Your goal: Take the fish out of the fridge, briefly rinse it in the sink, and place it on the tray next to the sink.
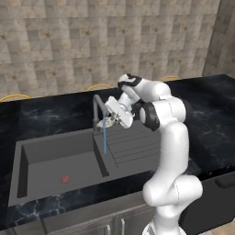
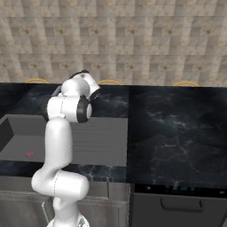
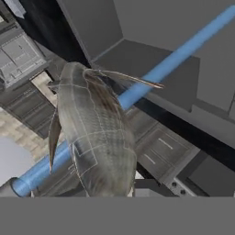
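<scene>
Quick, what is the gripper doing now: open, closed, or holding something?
Gripper: closed on the fish, held under the faucet in the water stream over the sink.

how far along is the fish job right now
Done: the fish is out of the fridge, clamped in the gripper. In hand: rinsing, with the fish in the blue water stream below the faucet over the sink. Left: placing it on the tray.
</scene>
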